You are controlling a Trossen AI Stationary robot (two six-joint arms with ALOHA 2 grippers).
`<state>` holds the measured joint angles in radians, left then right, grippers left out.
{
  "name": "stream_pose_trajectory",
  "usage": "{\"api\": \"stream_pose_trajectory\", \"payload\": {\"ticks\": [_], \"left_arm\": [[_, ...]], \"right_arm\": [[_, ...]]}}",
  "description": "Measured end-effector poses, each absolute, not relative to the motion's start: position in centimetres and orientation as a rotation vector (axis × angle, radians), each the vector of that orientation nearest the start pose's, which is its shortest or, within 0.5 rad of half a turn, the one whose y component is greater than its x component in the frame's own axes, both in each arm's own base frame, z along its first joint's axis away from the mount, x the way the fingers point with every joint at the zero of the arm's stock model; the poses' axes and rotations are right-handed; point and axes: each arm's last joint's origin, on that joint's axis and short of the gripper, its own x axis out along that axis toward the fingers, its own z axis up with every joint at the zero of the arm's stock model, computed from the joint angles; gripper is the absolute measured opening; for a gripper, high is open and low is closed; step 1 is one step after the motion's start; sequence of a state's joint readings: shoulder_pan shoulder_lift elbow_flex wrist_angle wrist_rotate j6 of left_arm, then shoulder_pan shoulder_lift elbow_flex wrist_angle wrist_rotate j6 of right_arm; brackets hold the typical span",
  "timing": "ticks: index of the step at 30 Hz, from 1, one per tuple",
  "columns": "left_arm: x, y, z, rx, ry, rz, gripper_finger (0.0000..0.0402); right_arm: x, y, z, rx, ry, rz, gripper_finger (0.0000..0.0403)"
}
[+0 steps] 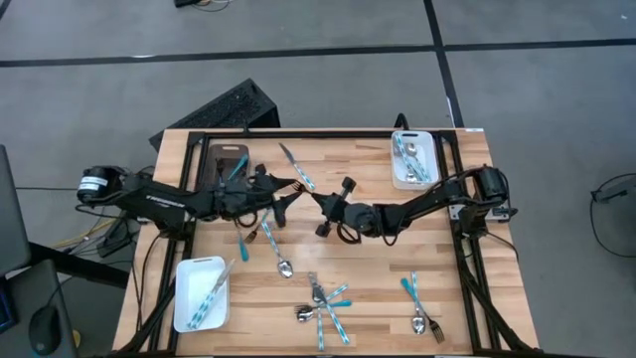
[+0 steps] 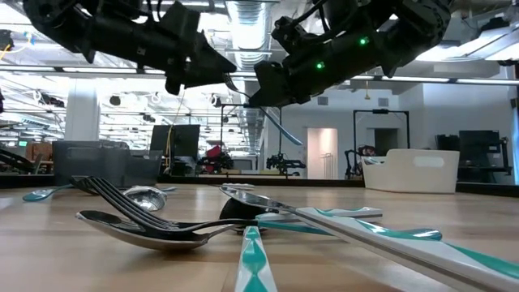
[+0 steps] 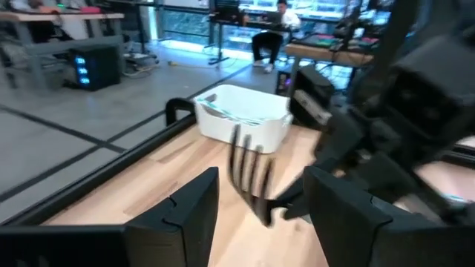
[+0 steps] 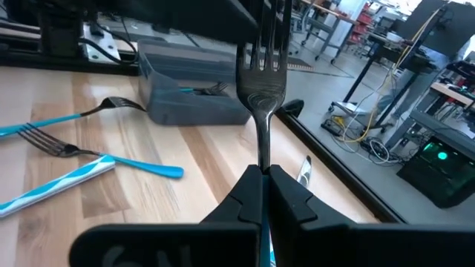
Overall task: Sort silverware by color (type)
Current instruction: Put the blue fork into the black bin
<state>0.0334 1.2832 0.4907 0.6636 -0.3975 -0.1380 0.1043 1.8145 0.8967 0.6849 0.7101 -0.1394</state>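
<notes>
My right gripper [image 4: 263, 178] is shut on a fork [image 4: 260, 81] with a shiny metal head, above the middle of the table [image 1: 323, 204]. My left gripper [image 3: 261, 174] is open and faces it [image 1: 286, 199]. Its two fingers stand on either side of the fork's tines [image 3: 249, 167], with a gap on each side. In the low view both grippers hang well above the tabletop, and the fork's teal handle [image 2: 284, 128] slants down behind my right gripper [image 2: 268, 89]. My right gripper pinches the fork's teal handle, just behind the thin metal stem, between its two fingers. The fork runs along the fingers and sticks out ahead of them. It is lifted clear of the table, its tines toward my left gripper.
A dark grey tray [image 1: 227, 159] stands at the far left and a white tray [image 1: 412, 159] with silverware at the far right. Another white tray [image 1: 199, 293] is at the near left. Loose pieces lie on the wood: a knife [image 1: 296, 164], a spoon [image 1: 276, 254], a heap [image 1: 323, 303], a pair [image 1: 422, 303].
</notes>
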Motion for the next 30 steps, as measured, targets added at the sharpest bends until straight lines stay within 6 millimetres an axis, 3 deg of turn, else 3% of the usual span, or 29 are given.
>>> {"api": "stream_pose_trajectory", "payload": {"ticks": [4,9,14,20,24,30], "left_arm": [[25.9,2.0,21.3,-0.086,0.110,0.471,0.0147],[25.7,2.0,21.3,-0.063,0.157,0.468,0.0023],[24.5,2.0,22.4,0.038,0.247,0.477,0.0003],[21.7,3.6,27.7,0.282,0.675,0.603,0.0000],[19.8,5.4,31.7,0.294,0.895,0.667,0.0000],[18.1,7.4,36.5,0.248,1.034,0.618,0.0000]], "right_arm": [[36.7,2.2,17.9,-0.236,0.275,-0.581,0.0030],[36.6,2.7,17.9,-0.240,0.278,-0.566,0.0034],[36.7,2.9,18.1,-0.197,0.250,-0.562,0.0057],[36.6,3.2,17.9,-0.145,0.244,-0.564,0.0083],[36.6,3.2,17.9,-0.135,0.243,-0.565,0.0085],[36.6,3.1,17.9,-0.106,0.236,-0.570,0.0086]]}}
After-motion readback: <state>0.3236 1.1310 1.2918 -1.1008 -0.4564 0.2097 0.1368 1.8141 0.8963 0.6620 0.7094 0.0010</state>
